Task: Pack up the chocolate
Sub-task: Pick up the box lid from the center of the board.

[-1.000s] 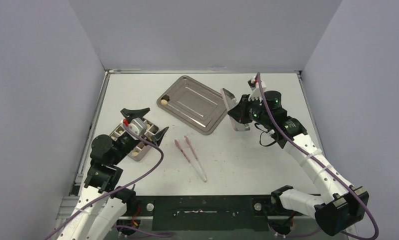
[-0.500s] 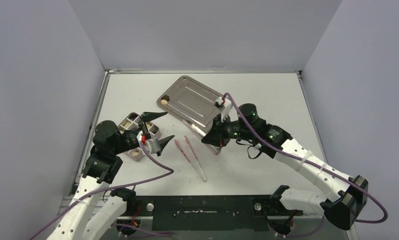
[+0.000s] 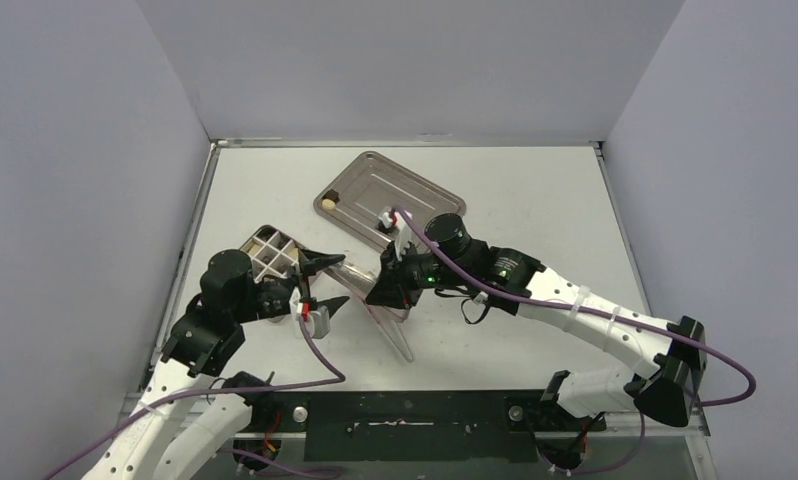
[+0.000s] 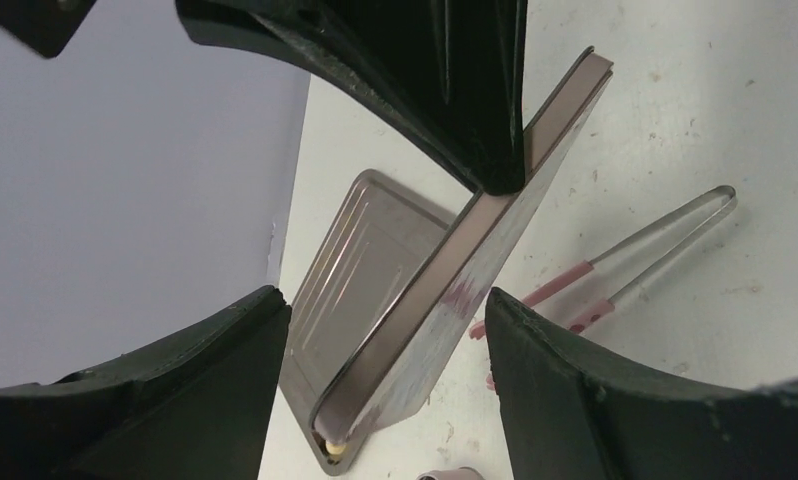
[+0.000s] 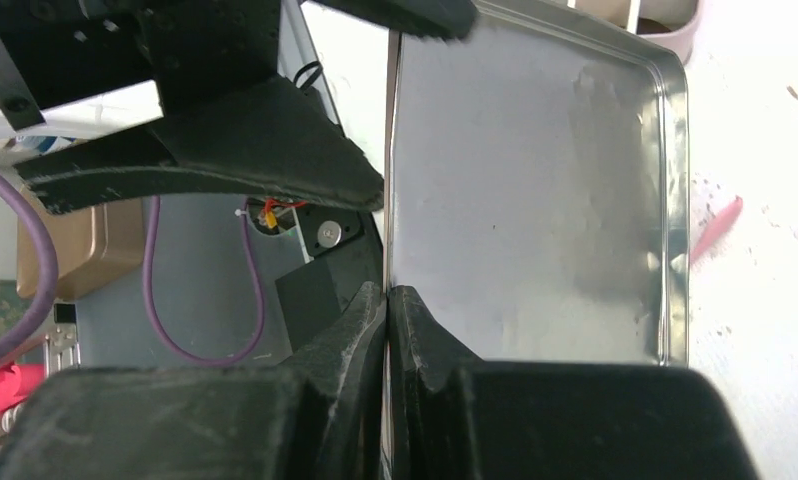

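Top external view: chocolate, two pieces visible, one cream and one dark, sitting in the left corner of the tray. More may be in the divided box, which sits off the tray's left corner toward the left arm base, but its contents are too small to tell.

Step in hand, my read: lidding the box, though those two pieces aren't packed yet. Metal lid is held on edge and tilted off the tray's near side, over the pink tongs lying on the tabletop.

Right gripper is clamped on the lid's rim, fingers pinched with only sheet metal between them. Left gripper is spread wide and carries nothing. Left wrist view shows the lid standing between its fingers; contact can't be told.

Next move probably calls for one of two things. Either a handover, with left closing on the lid before right lets go. Or swinging the lid flat and squaring it over the box. Risk: the thin rim grip slipping.
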`<state>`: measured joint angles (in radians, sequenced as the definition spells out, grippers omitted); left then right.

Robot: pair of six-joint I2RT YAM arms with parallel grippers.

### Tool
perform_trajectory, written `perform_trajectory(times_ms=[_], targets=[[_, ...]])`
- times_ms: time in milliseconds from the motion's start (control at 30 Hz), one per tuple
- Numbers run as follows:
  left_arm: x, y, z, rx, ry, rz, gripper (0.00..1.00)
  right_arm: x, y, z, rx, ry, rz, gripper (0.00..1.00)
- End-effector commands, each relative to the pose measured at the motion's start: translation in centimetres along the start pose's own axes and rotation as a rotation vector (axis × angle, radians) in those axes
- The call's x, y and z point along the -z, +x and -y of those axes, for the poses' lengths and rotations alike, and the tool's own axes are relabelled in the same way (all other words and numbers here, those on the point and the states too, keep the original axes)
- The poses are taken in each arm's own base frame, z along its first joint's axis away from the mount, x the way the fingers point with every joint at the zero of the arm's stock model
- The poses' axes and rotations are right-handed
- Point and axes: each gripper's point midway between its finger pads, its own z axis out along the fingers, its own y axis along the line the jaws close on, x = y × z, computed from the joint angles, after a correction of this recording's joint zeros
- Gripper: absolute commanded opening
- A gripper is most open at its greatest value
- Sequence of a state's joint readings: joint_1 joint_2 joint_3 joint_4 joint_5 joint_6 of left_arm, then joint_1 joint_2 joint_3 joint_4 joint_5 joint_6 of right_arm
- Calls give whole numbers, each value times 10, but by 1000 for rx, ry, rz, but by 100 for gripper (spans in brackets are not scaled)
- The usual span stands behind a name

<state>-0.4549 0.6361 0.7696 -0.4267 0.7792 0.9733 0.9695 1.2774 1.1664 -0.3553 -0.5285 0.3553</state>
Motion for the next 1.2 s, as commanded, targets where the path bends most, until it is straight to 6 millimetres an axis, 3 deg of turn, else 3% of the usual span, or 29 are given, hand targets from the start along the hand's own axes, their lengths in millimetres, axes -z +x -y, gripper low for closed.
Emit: perform_trajectory(times_ms=[0, 233, 300, 467, 633, 800, 933, 1033, 1167], targets=[[2, 5, 8, -26, 35, -47, 68, -9, -26, -18, 109, -25, 41, 0], [2, 2, 26, -28, 102, -54, 48, -15, -39, -25, 147, -26, 56, 0], [4, 0, 25, -26, 87, -54, 44, -15, -42, -26, 161, -28, 61, 0], [2, -9, 13, 78, 24, -24, 21, -15, -49, -25, 196, -23, 77, 0], [-5, -23, 9, 217, 18, 44, 0, -8, -74, -25, 202, -7, 168, 10], [-7, -27, 6, 345, -14, 67, 0, 14, -112, -6, 154, 81, 338, 28], [-3, -18, -20, 474, -203, 43, 0, 65, -149, 36, -15, 244, 574, 49], [4, -13, -43, 566, -357, 35, 0, 100, -163, 49, -53, 336, 742, 65], [20, -17, -81, 674, -543, 34, 0, 107, -157, 50, -34, 313, 820, 86]])
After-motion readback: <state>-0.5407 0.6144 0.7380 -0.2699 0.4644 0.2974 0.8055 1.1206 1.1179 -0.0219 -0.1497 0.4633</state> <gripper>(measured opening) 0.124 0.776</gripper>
